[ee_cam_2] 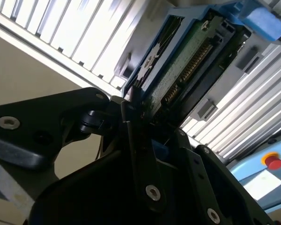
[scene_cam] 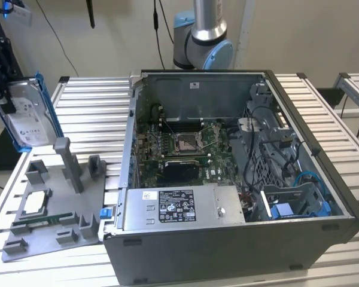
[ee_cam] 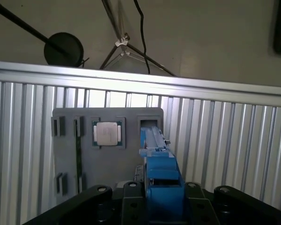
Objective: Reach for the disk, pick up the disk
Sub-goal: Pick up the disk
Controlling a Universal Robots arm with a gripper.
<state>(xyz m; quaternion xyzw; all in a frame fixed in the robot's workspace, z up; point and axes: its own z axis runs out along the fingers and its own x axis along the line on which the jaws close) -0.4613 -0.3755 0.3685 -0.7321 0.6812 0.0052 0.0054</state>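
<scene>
Jaws on disk (scene_cam: 25,119); underside (ee_cam_2: 178,70) in second wrist view

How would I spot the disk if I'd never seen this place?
Find the big open computer case, then look to the exterior view's left, above the grey tray. There the robot's black hand holds up the disk, a flat silver-grey slab with a white label. Its bright blue frame sets it apart from the small square chip lying in the tray.
</scene>
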